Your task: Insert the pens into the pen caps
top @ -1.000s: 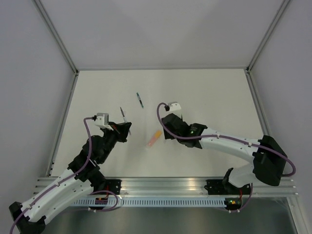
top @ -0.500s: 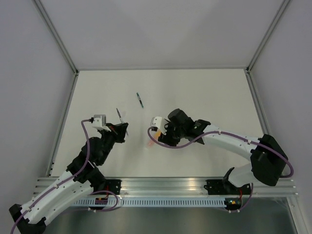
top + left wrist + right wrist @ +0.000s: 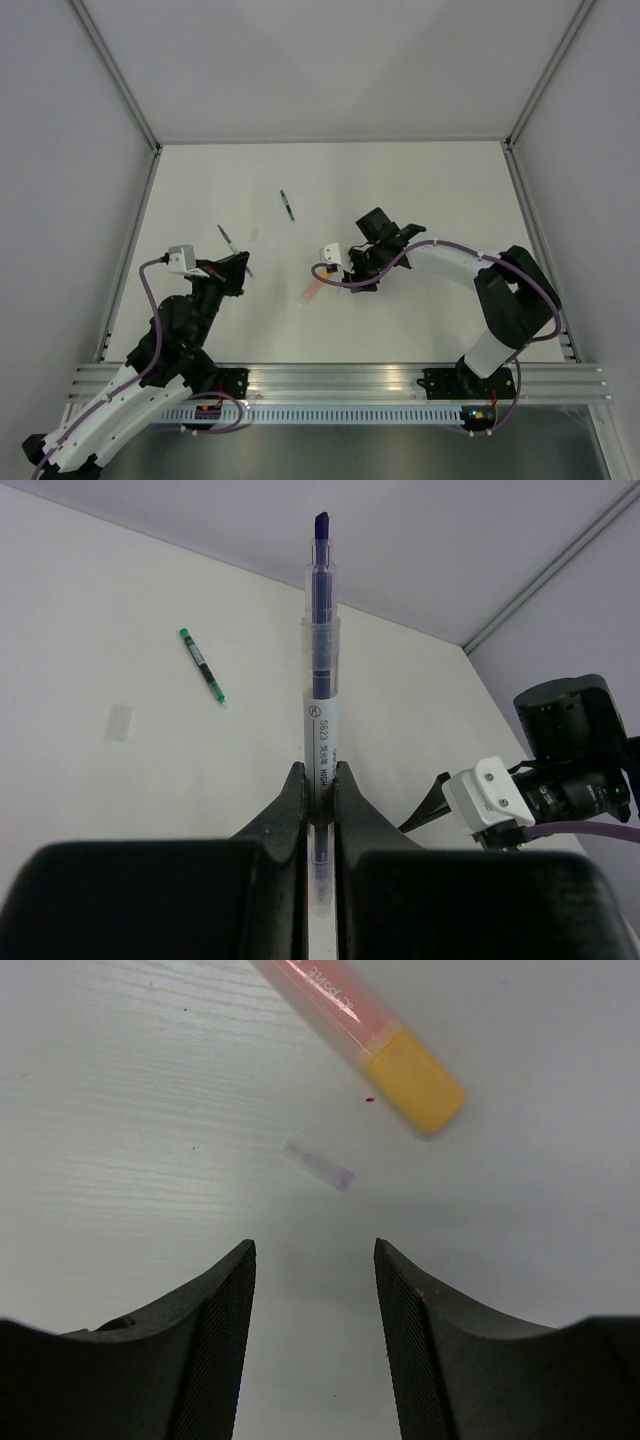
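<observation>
Two pincers: one loaded, one arriving.
Top: left pincer [image 3: 237, 260] has pulled back with the thin clear blue-cored pen [image 3: 226, 237]; right arm [image 3: 440, 262] has swung to the thick orange plastic pen [image 3: 313, 291] on the tabletop [image 3: 420, 180]. Left wrist: pen clamped upright. Right wrist: right pincer [image 3: 313, 1255] gapes over a tiny clear cap [image 3: 320, 1165], so pickup looks next.

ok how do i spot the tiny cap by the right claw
Find the right claw over the white table. Ahead of it lies a tiny see-through tube with a faint purple end, beside the thick orange pen with a yellow end. It is far smaller and nearly colourless.
</observation>
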Motion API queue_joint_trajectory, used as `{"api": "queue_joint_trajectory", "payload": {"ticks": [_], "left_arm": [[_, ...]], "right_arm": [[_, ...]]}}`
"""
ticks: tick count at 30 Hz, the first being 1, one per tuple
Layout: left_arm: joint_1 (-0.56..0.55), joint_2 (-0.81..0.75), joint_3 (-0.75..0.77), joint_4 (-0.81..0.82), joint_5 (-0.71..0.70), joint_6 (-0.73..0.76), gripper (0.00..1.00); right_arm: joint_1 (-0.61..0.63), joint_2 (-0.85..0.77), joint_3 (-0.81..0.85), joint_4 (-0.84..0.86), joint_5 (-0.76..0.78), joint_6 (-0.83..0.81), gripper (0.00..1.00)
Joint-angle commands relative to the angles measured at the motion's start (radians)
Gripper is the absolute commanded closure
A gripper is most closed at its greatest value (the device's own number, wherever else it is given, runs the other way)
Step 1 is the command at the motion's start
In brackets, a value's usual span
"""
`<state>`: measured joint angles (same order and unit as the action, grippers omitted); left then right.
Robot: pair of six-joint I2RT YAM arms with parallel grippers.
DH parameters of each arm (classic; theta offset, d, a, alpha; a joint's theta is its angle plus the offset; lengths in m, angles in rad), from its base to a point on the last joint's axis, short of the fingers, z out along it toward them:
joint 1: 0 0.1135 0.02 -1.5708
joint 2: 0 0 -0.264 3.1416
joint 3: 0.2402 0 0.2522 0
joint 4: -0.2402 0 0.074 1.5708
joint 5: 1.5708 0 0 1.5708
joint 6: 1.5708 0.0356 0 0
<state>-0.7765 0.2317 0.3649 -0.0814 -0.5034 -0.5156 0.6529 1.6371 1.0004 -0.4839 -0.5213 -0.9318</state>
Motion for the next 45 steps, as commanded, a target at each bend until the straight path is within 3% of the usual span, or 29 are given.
{"api": "queue_joint_trajectory", "payload": {"ticks": [1,45], "left_arm": [[-0.003,-0.014,-0.006,-0.017,-0.038,-0.029,0.98],[-0.003,-0.074,-0.011,-0.047,-0.073,-0.052,0.98]], "right_arm": [[-0.013,0.007,0.049,0.002,-0.106,-0.107,0.43],[-0.004,0.210,0.113,0.022,-0.241,-0.177,0.49]]}}
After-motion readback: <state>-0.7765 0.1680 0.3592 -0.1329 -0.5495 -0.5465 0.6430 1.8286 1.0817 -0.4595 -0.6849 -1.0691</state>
